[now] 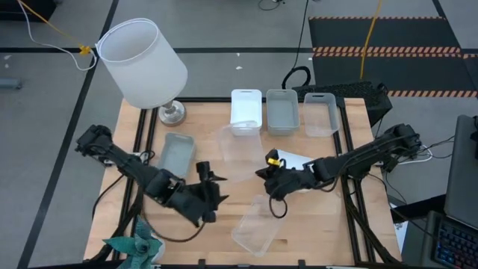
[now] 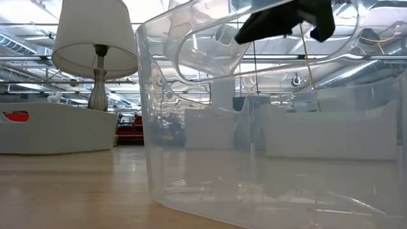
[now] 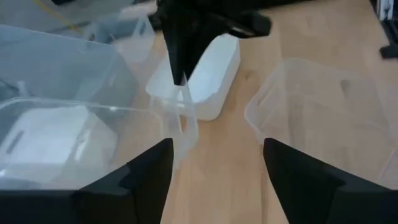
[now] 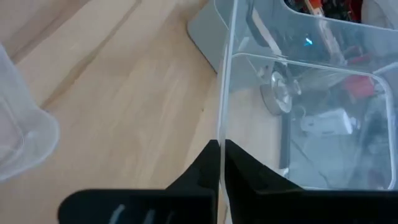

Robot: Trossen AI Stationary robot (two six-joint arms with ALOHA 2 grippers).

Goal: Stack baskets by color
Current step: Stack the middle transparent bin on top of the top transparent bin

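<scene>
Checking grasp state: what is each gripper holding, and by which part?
Right gripper is shut on the clear basket's thin side wall at the rim. Left gripper is open, holding nothing.

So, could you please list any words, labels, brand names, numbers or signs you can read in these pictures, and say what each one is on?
None can be read.
Clear basket pinched in the right pincer: no print visible.
White basket, grey baskets and lamp shade: plain, no label showing.
Yellow tag beside the right pincer: too small to tell whether it bears text.
Red shapes in the room behind: blurred, nothing legible.
</scene>
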